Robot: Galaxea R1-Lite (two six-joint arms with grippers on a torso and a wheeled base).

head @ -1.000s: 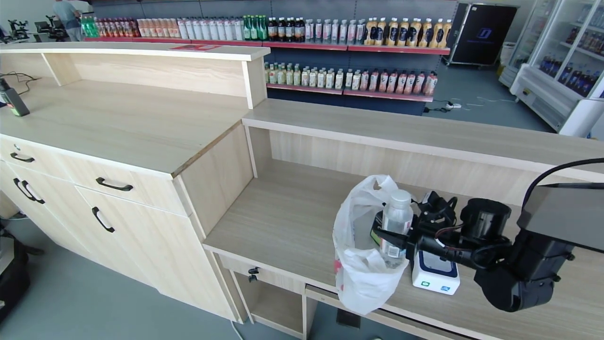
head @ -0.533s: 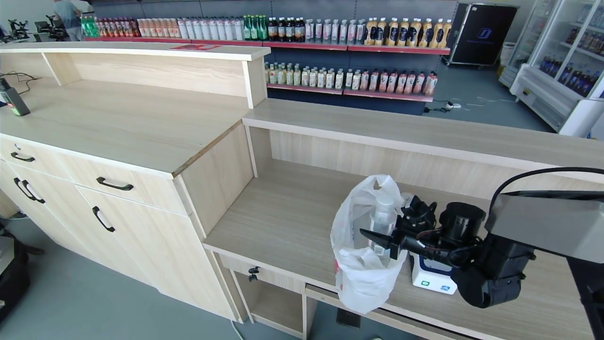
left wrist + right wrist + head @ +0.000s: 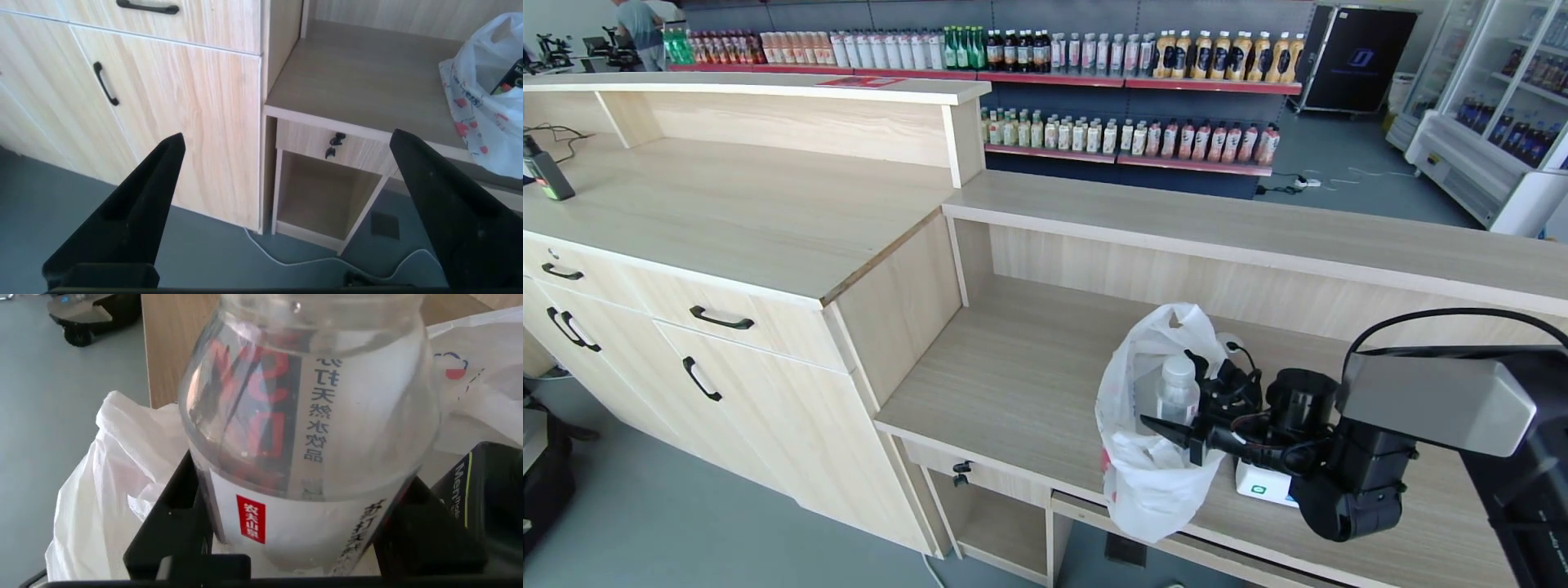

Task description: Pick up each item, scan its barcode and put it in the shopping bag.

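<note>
1. The right pincer (image 3: 1176, 398) is clenched around a clear water bottle (image 3: 1178, 382), holding it upright inside the mouth of the white shopping bag (image 3: 1152, 482).
2. The bag stands at the front edge of the surface (image 3: 1013, 384), just beside a white scanner box (image 3: 1262, 488).
3. The left pincer (image 3: 288, 139) hangs released, fingers spread wide, above the grey floor (image 3: 204, 257) by the cabinet (image 3: 188, 122).
</note>
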